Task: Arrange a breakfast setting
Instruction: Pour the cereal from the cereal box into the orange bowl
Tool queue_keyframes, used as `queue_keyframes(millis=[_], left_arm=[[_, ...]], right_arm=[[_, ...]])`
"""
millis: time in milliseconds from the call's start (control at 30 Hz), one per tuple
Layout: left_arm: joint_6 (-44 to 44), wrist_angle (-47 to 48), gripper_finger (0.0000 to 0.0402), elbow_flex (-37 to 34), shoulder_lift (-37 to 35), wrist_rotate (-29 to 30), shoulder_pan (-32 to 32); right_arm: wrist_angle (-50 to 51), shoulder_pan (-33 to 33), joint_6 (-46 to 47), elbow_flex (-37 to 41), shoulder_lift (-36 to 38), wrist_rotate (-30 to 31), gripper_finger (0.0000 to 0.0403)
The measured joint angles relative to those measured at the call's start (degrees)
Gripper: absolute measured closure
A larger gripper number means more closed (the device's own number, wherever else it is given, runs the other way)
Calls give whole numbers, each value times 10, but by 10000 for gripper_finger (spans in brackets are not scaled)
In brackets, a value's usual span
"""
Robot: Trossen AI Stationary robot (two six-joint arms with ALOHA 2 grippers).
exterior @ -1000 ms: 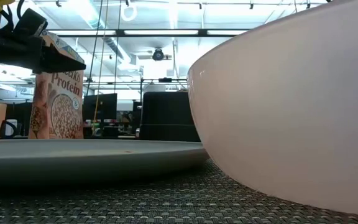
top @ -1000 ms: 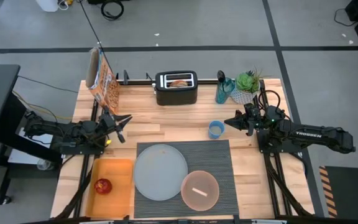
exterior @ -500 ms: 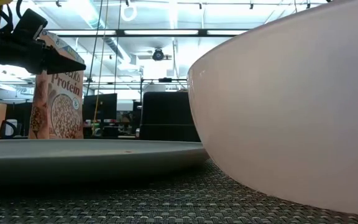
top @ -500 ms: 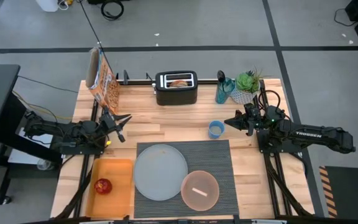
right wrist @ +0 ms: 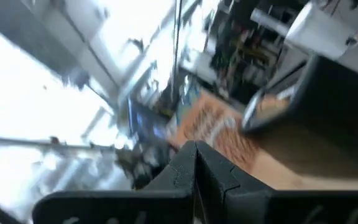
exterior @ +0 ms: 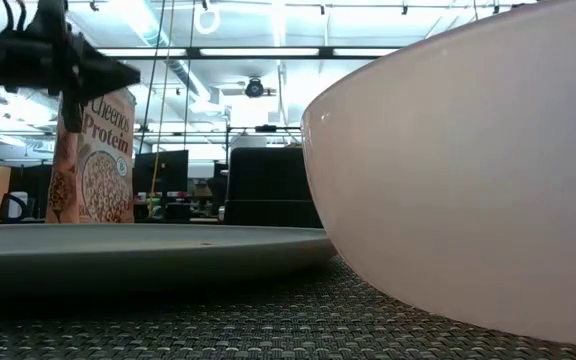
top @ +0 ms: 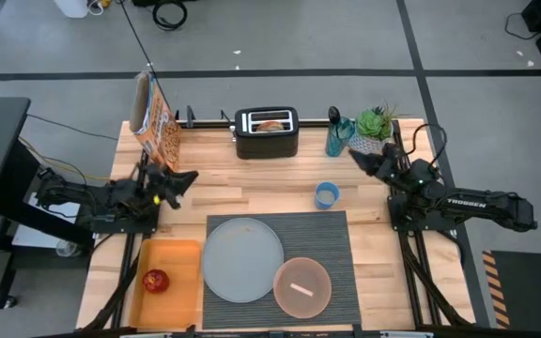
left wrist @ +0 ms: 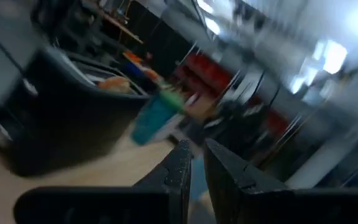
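Orange tray (top: 184,272) is noted at the table's near left corner, with the red apple (top: 156,280) lying in it, well apart from the setting. Above it, the left gripper (top: 188,176) hangs over bare wood near the cereal box (top: 158,127); its fingers (left wrist: 182,171) are seen almost together with only a slim gap, and nothing is grasped. Further right, the striped placemat (top: 341,244) is laid at the near centre, the grey plate (top: 242,259) on its left half and the pinkish bowl (top: 301,286) on its near right part, just beside the plate; a pale streak inside the bowl cannot be identified. Behind the mat stands the black toaster (top: 267,133) with the bagel (top: 270,124) in its slot, and a blue cup (top: 326,194) rests just off the mat's far right corner. At the far right the right gripper (top: 358,160) is raised near the teal bottle (top: 337,137) and potted plant (top: 374,124), clenched and empty. No spoon is made out. The step in hand is judged to be the first fetch, with neither arm committed. To do it well, the chosen gripper should be spread before descent, the apple taken across its widest part, and the bagel drawn straight up so the toaster is not dragged.
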State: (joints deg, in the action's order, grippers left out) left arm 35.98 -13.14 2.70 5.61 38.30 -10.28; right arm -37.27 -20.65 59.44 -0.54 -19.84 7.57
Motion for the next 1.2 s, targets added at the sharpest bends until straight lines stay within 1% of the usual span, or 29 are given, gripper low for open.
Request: queue_keyframes(millis=[100, 167, 233, 367, 433, 500, 567, 633, 733, 800, 867, 933, 1000, 1067, 1133, 1200], left_arm=[[77, -26, 352, 0, 0, 7, 0], [92, -43, 352, 0, 0, 8, 0], [102, -47, 352, 0, 0, 8, 0], [127, -67, 352, 0, 0, 13, 1], [104, -115, 352, 4, 1, 15, 5], [36, -158, 356, 37, 0, -32, 4], [-28, -144, 363, 92, 0, -58, -3], [-93, -72, 371, 165, 4, -47, -13], [-173, 56, 380, 297, 24, -10, -26], [-211, 148, 382, 382, 47, 12, -30], [-231, 246, 383, 462, 76, 34, -31], [-226, 357, 383, 533, 100, 65, -31], [-190, 483, 382, 600, 127, 106, -31], [-143, 602, 374, 650, 153, 139, -31], [-103, 702, 359, 693, 175, 158, -31], [-65, 782, 334, 726, 193, 162, -30]], right_arm=[[-41, 0, 1, 0, 0, -8, 387], [-63, 0, -15, 0, 0, -16, 387], [-82, 0, -26, 0, 0, -8, 387], [-105, 0, 11, 0, 0, 13, 387], [-109, 0, 24, 0, 0, 19, 387], [-110, 0, 25, 0, 0, 33, 387], [-111, -1, 24, 0, 0, 47, 387], [-111, -2, 19, 0, 0, 49, 387], [-111, -5, 12, 0, 0, 49, 387], [-111, -5, 11, 0, 0, 49, 387], [-110, -5, 9, -1, 0, 49, 387], [-110, -5, 8, -1, 0, 49, 387], [-109, -5, 4, -1, 0, 49, 387], [-107, -5, 0, -1, 0, 48, 387], [-106, -5, -5, -1, 0, 48, 387], [-106, -5, -7, -1, 0, 48, 387]])
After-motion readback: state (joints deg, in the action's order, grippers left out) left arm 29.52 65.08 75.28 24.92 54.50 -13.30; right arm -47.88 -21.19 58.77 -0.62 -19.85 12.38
